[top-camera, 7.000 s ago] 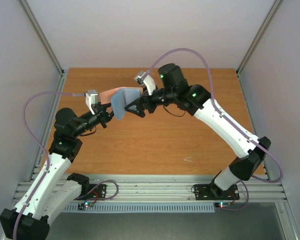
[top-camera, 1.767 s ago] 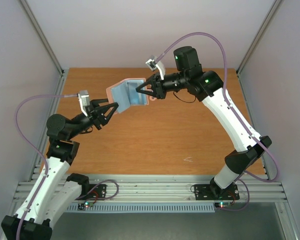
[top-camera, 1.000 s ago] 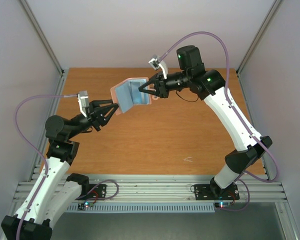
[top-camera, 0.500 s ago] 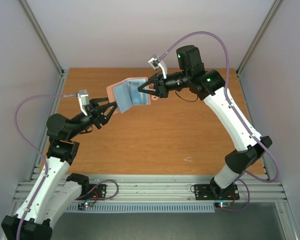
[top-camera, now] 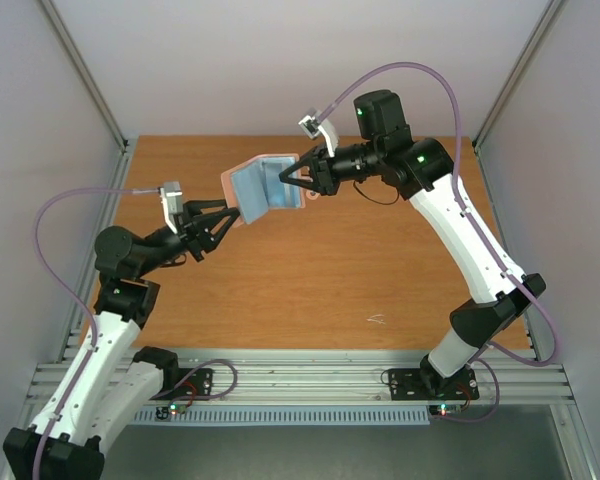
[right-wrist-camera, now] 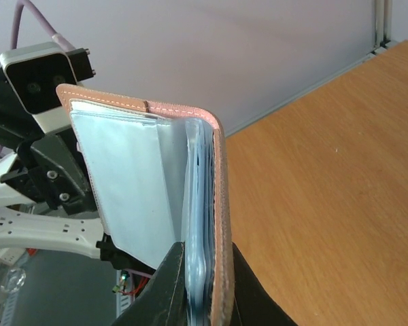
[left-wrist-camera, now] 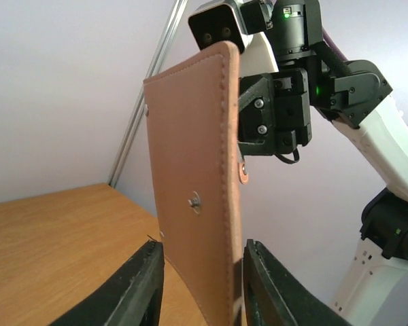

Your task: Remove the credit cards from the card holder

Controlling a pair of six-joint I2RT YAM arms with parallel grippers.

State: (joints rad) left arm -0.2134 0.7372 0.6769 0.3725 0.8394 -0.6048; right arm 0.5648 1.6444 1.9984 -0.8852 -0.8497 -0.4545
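Two grippers meet at the card holder (top-camera: 265,188), which hangs open in the air above the table (top-camera: 310,290), at about 11 o'clock from the table's centre in the overhead view.

1. Right gripper (top-camera: 287,180): enters from 3 o'clock. Its jaws are nearly closed and pinch the lower edge of the panel beside the fold. In its wrist view, thin light-blue layers show inside the fold; separate cards cannot be told apart.
2. Left gripper (top-camera: 230,214): enters from 8 o'clock. Its jaws are narrowly parted and straddle the taupe panel's lower edge. In its wrist view, a sliver of gap shows at the left finger (left-wrist-camera: 139,288).
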